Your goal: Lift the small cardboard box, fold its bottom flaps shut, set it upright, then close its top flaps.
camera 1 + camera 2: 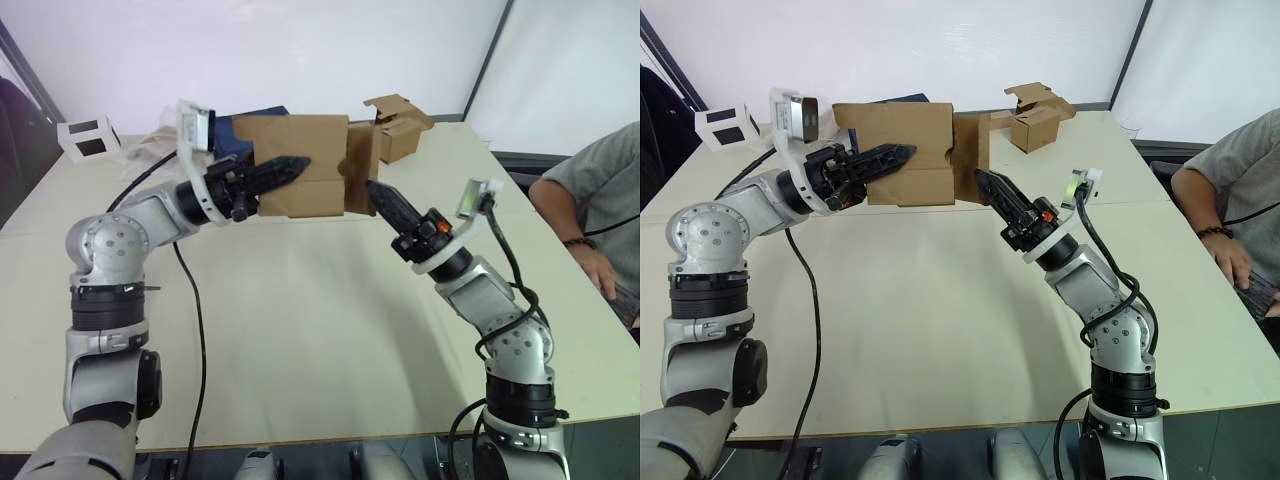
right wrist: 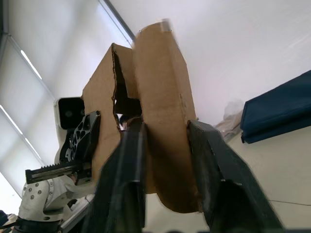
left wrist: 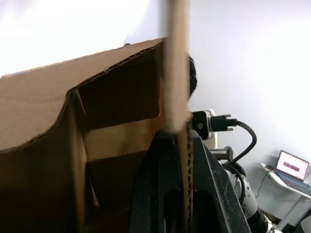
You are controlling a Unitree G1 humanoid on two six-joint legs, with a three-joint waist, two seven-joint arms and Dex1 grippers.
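The small cardboard box [image 1: 310,160] hangs on its side above the far middle of the table [image 1: 300,320]. My left gripper [image 1: 297,166] lies across its front face, shut on a cardboard wall whose corrugated edge [image 3: 176,73] runs between the fingers. A flap [image 1: 362,165] stands out at the box's right-hand end. My right gripper [image 1: 374,190] is at that flap, closing, and the flap [image 2: 163,121] lies between its two fingers [image 2: 131,160]. The box's inside [image 3: 116,141] is hollow and dark.
A second small brown box [image 1: 400,125] with raised flaps stands at the back right. A white cube-shaped object [image 1: 88,135] sits at the back left, with a dark blue item [image 1: 232,127] behind the held box. A person [image 1: 590,200] sits at the table's right side. A black cable [image 1: 195,320] crosses the table.
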